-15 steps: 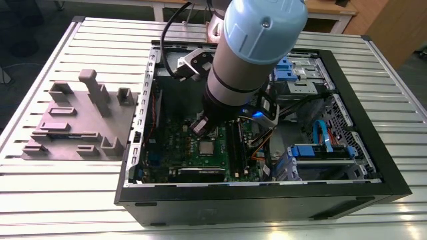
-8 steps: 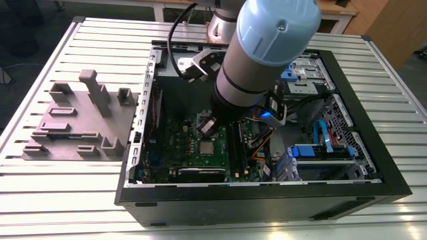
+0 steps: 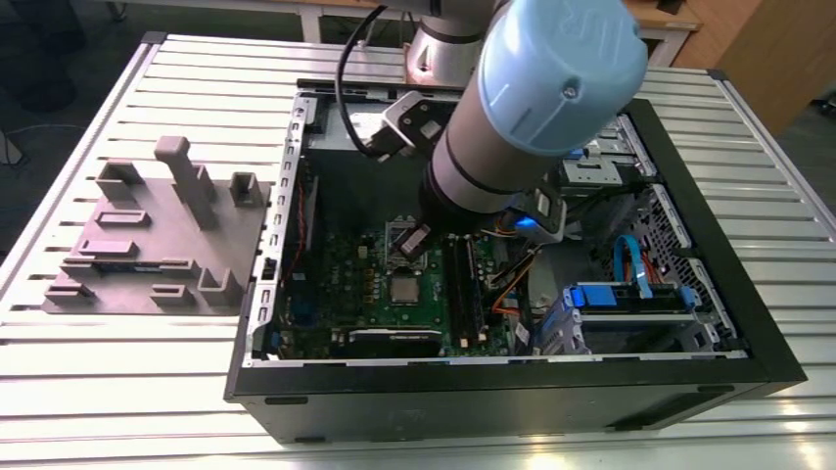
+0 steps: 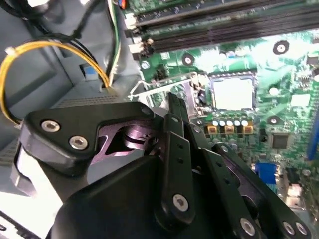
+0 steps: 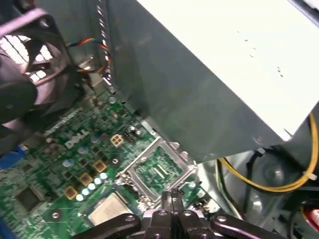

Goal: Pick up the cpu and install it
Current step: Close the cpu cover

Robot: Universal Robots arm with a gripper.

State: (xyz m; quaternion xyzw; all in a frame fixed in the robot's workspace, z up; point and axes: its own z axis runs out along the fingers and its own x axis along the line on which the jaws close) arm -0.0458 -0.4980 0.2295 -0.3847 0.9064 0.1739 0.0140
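The cpu (image 3: 402,287) is a small silver square lying flat in the socket of the green motherboard (image 3: 343,284), inside the open computer case. Both wrist views show its shiny top, cpu (image 4: 233,93) and cpu (image 5: 106,212). The socket's metal load plate (image 5: 158,169) stands hinged open beside it. My gripper (image 5: 172,193) is shut, its two black fingertips pressed together with nothing between them. It hovers just above the board at the load plate's edge, a short way from the cpu. In the second wrist view the gripper (image 4: 173,99) tip is near the socket's wire lever (image 4: 149,85).
The arm (image 3: 523,108) reaches down into the black case (image 3: 496,377). A grey plastic block tray (image 3: 157,245) lies on the slatted table at the exterior view's left. Memory slots (image 4: 224,25), yellow cables (image 4: 50,47), a grey metal box (image 5: 224,64) and a fan (image 5: 25,74) crowd the socket.
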